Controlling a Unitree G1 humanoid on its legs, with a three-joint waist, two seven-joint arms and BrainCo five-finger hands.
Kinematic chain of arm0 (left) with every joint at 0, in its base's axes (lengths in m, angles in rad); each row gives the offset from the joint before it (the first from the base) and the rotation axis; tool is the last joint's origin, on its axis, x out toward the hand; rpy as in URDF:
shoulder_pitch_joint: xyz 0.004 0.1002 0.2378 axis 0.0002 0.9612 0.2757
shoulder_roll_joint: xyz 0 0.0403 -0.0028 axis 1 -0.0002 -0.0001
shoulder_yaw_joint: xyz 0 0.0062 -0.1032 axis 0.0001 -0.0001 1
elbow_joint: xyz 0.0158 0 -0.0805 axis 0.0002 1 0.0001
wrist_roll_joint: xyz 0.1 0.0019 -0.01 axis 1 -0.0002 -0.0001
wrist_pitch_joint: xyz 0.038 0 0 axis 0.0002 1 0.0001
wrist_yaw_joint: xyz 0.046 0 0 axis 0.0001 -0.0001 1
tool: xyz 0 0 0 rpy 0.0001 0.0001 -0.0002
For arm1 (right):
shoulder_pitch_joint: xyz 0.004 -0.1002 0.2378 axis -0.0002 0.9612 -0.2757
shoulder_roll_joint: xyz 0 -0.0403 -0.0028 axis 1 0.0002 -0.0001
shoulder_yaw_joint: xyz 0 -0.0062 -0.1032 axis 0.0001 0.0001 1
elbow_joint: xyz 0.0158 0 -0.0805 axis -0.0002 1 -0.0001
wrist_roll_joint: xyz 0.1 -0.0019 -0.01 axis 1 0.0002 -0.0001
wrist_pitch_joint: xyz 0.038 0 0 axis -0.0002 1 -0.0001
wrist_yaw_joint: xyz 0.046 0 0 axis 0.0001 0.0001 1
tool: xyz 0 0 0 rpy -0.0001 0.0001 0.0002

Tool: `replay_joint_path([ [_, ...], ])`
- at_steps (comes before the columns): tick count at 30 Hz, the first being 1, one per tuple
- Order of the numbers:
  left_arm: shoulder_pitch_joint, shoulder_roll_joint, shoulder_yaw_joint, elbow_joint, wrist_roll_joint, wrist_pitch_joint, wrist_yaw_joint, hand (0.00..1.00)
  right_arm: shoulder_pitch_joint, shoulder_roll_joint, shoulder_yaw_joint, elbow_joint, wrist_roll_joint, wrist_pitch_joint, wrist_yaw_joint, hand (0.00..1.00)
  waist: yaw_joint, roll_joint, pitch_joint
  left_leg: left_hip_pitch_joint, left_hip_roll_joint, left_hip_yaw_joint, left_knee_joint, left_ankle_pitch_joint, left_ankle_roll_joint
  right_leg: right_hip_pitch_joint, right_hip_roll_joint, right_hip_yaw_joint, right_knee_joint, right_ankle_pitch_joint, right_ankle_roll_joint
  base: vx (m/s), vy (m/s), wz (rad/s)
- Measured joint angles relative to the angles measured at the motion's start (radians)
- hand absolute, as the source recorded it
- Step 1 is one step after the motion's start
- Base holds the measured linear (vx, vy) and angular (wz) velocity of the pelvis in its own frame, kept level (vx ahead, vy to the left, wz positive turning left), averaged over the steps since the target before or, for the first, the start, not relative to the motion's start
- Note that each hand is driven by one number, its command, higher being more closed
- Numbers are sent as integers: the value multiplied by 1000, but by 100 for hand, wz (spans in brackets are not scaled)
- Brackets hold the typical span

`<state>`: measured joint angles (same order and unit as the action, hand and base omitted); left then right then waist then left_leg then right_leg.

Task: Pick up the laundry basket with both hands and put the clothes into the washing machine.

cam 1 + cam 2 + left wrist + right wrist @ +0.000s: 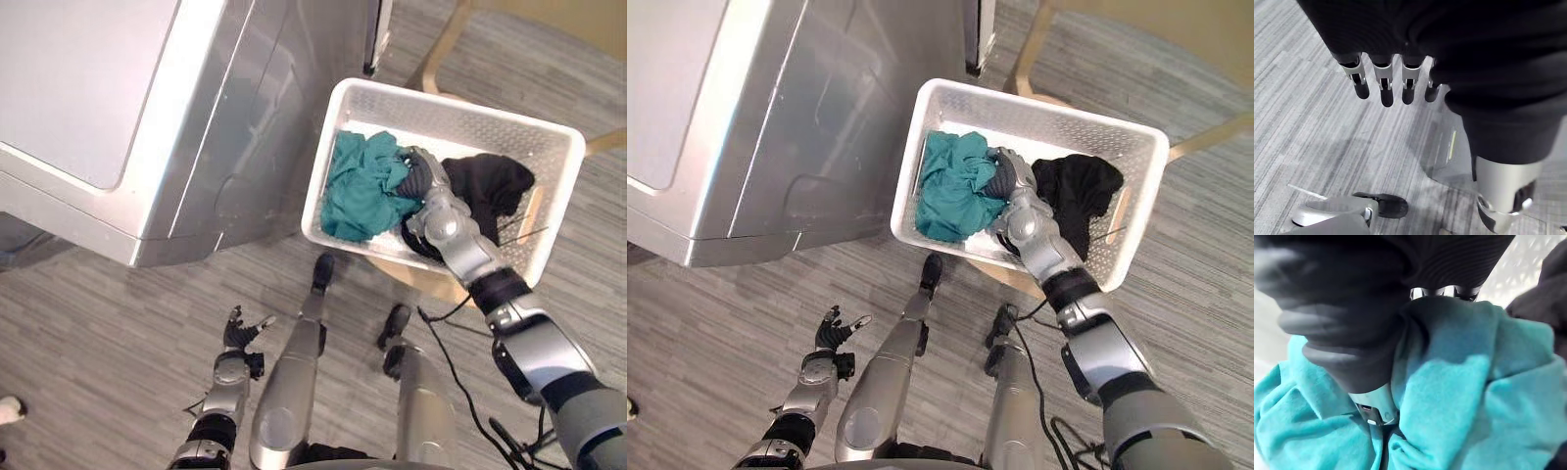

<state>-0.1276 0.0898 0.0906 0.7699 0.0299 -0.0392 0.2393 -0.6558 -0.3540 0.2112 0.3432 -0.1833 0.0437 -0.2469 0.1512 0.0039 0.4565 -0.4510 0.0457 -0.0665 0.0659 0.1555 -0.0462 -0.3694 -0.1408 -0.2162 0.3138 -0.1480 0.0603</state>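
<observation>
A white laundry basket (pixel 451 106) rests on a wooden seat to the right of the washing machine (pixel 118 108). Inside it a teal garment (pixel 358 191) lies on the machine's side, with a black garment (pixel 495 181) beside it. My right hand (pixel 423 181) reaches down into the basket's middle. In the right wrist view its fingers and thumb dig into the teal garment (pixel 1474 396) and a fold bunches between them. My left hand (pixel 238 333) hangs low over the floor, far from the basket, with straight fingers (pixel 1383 83) and nothing in it.
The silver washing machine takes up the upper left, its front close to the basket's left wall. Light wooden chair legs (pixel 441 44) show behind the basket. Grey striped floor (pixel 98 323) spreads below the machine. Something small and white (pixel 8 409) lies at the floor's left edge.
</observation>
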Motion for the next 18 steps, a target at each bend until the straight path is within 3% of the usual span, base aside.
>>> replay_joint_path([
  [3, 48, 39, 8, 25, 0, 22, -2, 0, 185, 105, -85, -132, 88, -28, 0, 100, -21, -60, -62, 84, 14, 17, -43, -5, -5, 70, 20, 25, -54, 1, 0, -24, -20, -25],
  [6, 86, 41, 30, 51, 0, 36, -21, 0, 311, 169, -120, -205, 159, -48, 14, 100, -35, -81, -119, 152, 17, 35, -84, -6, -7, 131, 25, 32, -98, 13, 1, 52, -3, -16],
  [12, 175, 40, 73, 61, 0, 56, -23, 0, 506, 274, -141, -344, 302, -114, 91, 100, -65, -80, -259, 305, 15, 97, -158, -7, -3, 255, 35, 87, -196, 52, 12, 94, 5, -27],
  [14, 196, 41, 80, 53, -1, 55, -23, 0, 543, 289, -143, -371, 331, -119, 113, 100, -72, -75, -272, 335, 11, 105, -152, -19, -6, 277, 35, 107, -195, 59, 12, 62, 10, -33],
  [17, 208, 27, 79, -8, -25, 56, -31, 0, 622, 307, -162, -382, 351, -131, 123, 100, -86, -66, -272, 318, 16, 84, -45, -67, 11, 282, 35, 127, -102, 51, 23, 2, 18, 13],
  [18, 206, 17, 77, -57, -34, 53, -40, 0, 660, 308, -181, -413, 349, -131, 120, 100, -90, -59, -270, 298, 20, 52, -14, -82, 19, 257, 32, 169, 26, -12, 53, -71, -26, 69],
])
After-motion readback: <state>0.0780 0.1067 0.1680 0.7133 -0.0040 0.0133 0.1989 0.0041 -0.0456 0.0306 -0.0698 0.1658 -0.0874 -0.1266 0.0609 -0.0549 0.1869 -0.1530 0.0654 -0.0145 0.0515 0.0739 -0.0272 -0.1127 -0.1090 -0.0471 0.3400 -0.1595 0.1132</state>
